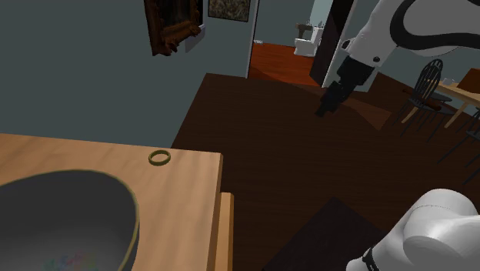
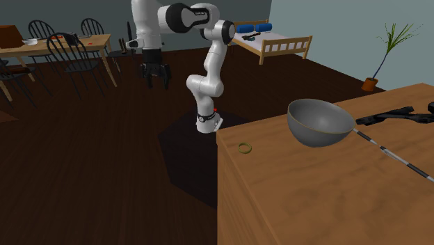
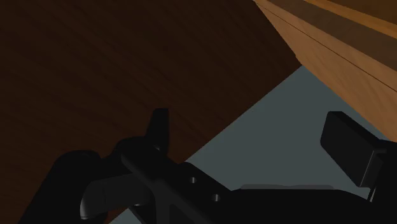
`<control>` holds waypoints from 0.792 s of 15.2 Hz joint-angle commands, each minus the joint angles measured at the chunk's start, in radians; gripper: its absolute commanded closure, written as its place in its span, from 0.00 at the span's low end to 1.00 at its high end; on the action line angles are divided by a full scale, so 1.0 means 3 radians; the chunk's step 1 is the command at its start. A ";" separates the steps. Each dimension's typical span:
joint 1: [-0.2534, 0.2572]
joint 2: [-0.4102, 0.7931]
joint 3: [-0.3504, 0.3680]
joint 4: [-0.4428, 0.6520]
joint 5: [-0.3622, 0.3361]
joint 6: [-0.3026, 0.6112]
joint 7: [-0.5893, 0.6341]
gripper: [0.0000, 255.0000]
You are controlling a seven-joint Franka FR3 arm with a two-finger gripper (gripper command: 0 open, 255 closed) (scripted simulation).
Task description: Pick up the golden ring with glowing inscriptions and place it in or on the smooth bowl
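Nothing is accomplished yet: the golden ring (image 1: 159,157) is seen lying on the desk (image 1: 192,181), near its edge, apart from the grey bowl (image 1: 132,212). The pincer (image 2: 154,76) is held apart, empty, well away over the floor (image 2: 83,174).

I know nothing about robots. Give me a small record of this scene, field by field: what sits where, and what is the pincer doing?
ring: golden, lying flat on the wooden table, near its edge
bowl: grey, smooth, on the same table, apart from the ring
pincer: black, open, holding nothing, above the dark wood floor, off to the side of the table
task stage: ring not yet picked up
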 commanded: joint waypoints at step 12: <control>0.0455 0.0399 0.0473 -0.0004 0.0447 0.0803 0.0076 0.00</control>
